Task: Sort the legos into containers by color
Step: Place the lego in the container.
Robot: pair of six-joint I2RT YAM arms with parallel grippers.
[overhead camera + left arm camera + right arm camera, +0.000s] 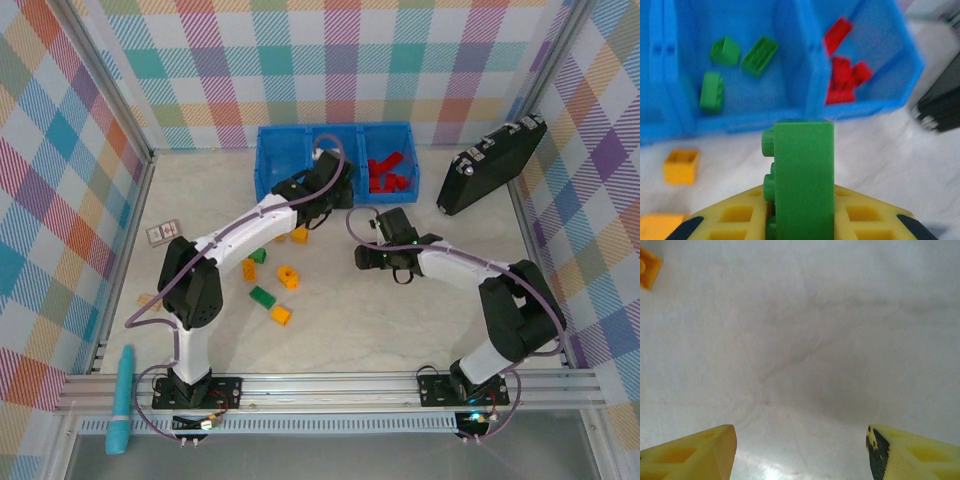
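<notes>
Snugly in left pincer (801, 226), green lego (803, 170).

Right of middle the table (400, 320) lies bare up to its right edge, as it does under the wide-apart fingers of the right gripper (800, 450). The blue tray (285, 150) blocks the far edge and the black case (490, 165) the far right corner, a narrow gap between them. Loose legos (262, 296) clutter left of middle, crossed by the left arm (250, 222), its left gripper (800, 220) clamping a green brick (802, 170) by the tray's near wall
</notes>
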